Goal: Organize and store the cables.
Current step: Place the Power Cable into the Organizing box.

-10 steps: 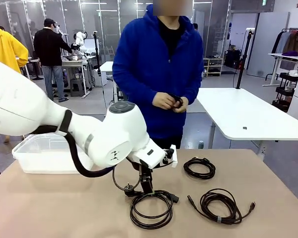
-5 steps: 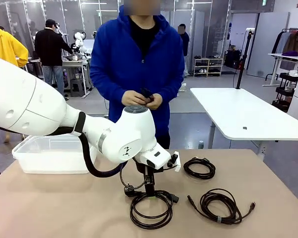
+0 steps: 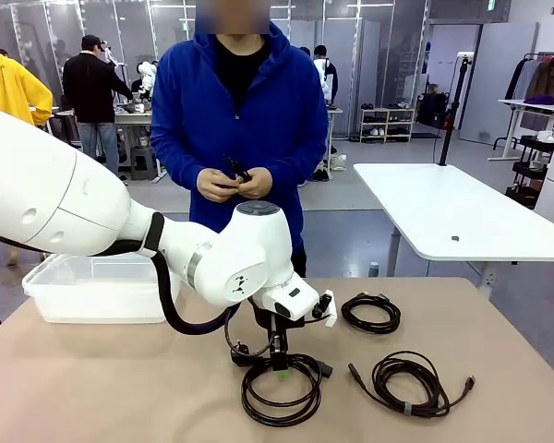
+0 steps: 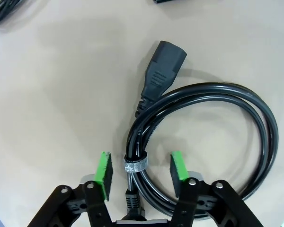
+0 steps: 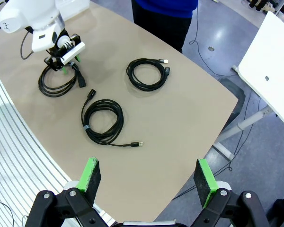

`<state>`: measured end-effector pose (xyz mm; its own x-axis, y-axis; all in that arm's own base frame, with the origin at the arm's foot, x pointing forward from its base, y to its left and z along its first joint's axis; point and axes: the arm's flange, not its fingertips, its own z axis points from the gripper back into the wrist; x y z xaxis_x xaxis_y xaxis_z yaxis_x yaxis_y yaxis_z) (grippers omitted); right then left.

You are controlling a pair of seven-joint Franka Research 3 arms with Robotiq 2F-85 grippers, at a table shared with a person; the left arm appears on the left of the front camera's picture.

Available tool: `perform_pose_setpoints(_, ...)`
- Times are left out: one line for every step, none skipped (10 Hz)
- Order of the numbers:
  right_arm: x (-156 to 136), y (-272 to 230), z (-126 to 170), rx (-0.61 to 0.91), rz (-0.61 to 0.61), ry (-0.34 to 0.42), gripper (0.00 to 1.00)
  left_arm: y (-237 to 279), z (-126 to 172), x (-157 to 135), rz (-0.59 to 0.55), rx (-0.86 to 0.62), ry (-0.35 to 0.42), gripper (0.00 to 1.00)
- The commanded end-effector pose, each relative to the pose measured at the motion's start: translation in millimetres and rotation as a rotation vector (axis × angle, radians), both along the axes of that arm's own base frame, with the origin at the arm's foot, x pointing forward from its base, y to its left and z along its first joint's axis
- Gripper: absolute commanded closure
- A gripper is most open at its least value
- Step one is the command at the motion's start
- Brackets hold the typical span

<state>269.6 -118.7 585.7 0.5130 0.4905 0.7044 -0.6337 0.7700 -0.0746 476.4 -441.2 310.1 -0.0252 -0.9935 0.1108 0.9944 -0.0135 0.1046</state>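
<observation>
Lower than a second ago, the left arm [image 3: 65,203] has brought the left claw [image 3: 279,363] down over the near cable [image 3: 258,413]. The person [image 3: 235,101] has stepped toward frame left, hands [image 3: 233,183] around something small and dark. On the table [image 3: 102,388] a clear bin [image 3: 83,288] sits at middle left. Two more cables lie at lower right [image 3: 406,406] and right of centre [image 3: 369,328]. The left claw stands part open, pads [image 4: 104,171] either side of the near cable's strap [image 4: 135,166], not touching. The right claw [image 5: 146,177] gapes wide and empty, high above the table.
</observation>
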Motion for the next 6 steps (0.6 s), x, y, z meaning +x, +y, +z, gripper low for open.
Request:
perform_pose_setpoints(0.3,-1.6,-0.9,-0.003,0.009,-0.004,0.0,-2.6,0.0,3.6,0.015,0.035,0.02,1.0)
perform_pose_setpoints(0.3,-1.6,-0.9,-0.003,0.009,-0.004,0.0,-2.1,1.5,1.9,0.011,0.038,0.018,1.0)
perform_pose_setpoints(0.3,-1.6,-0.9,-0.003,0.009,-0.004,0.0,-2.4,2.8,0.3,0.0,0.033,0.028,0.96)
perform_pose_setpoints(0.3,-1.6,-0.9,-0.003,0.009,-0.004,0.0,-3.0,3.2,-0.7,-0.002,0.034,0.031,1.0)
perform_pose_setpoints(0.3,-1.6,-0.9,-0.003,0.009,-0.004,0.0,-3.0,3.7,-1.2,0.013,0.034,0.045,1.0)
perform_pose_setpoints(0.3,-1.6,-0.9,-0.003,0.009,-0.004,0.0,-1.1,7.6,-2.9,0.032,0.038,0.059,1.0)
